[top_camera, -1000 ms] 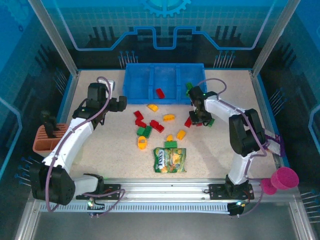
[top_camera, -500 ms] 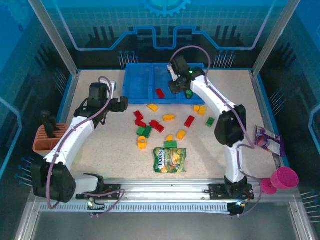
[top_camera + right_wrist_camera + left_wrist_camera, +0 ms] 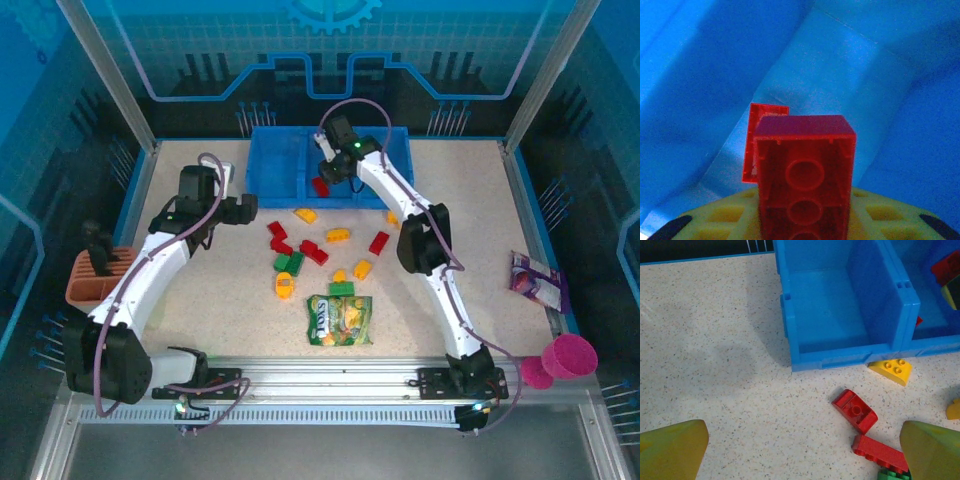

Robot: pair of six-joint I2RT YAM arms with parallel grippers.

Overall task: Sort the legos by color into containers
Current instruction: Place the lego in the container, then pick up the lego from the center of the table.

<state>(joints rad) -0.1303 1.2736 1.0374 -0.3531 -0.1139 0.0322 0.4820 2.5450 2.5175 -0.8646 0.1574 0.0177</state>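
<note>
The blue tray (image 3: 275, 165) of three containers stands at the back of the table. My right gripper (image 3: 336, 176) hangs over the middle compartment, shut on a red lego (image 3: 805, 175) whose hollow underside faces the wrist camera, against a yellow finger (image 3: 715, 220). Another red lego (image 3: 320, 186) lies in that compartment below, and is seen behind the held one (image 3: 751, 145). Several red, green and yellow legos (image 3: 310, 250) are scattered in front of the tray. My left gripper (image 3: 250, 208) is open above the table left of them, near a red sloped lego (image 3: 855, 410) and a yellow one (image 3: 891, 369).
A green-yellow candy bag (image 3: 340, 320) lies toward the front centre. An orange-brown basket (image 3: 95, 280) sits at the left edge. A pink cup (image 3: 568, 357) and a small packet (image 3: 535, 275) are at the right edge. The tray's left compartment wall (image 3: 840, 357) is close to the left gripper.
My right arm swung from the legos on the right of the table up and left to above the tray's middle compartment, carrying a red lego. The left arm has not moved.
</note>
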